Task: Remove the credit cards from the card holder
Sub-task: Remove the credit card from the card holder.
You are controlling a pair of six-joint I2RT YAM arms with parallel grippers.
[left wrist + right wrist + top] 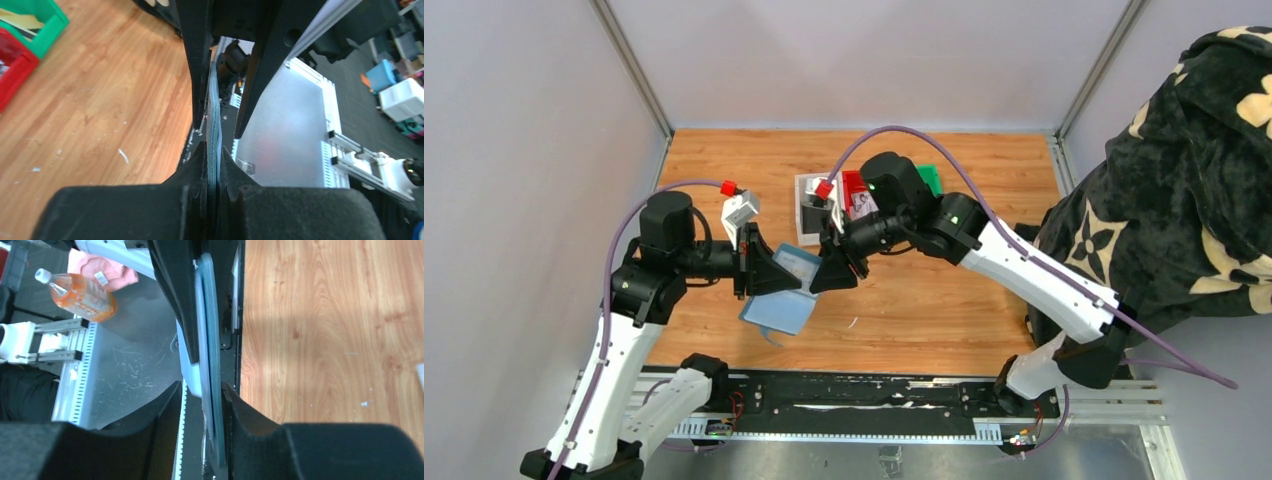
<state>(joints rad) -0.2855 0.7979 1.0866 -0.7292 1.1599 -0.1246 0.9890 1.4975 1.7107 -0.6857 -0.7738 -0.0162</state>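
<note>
The teal-blue card holder (782,305) hangs open above the wooden table between the two arms. My left gripper (776,272) is shut on its edge. In the left wrist view the holder (214,125) is pinched thin between the two pads of the left gripper (213,151). My right gripper (832,272) faces it from the right. In the right wrist view the holder (213,340) stands between the jaws of the right gripper (201,386), which is open. The holder lies against one finger, with a gap to the other. The credit cards are hidden; none shows apart from the holder.
A red bin (854,190), a green bin (930,178) and a pale tray (808,212) stand behind the grippers. A dark patterned blanket (1184,210) is at the right edge. A black rail (854,395) runs along the near edge. An orange bottle (82,290) lies off the table.
</note>
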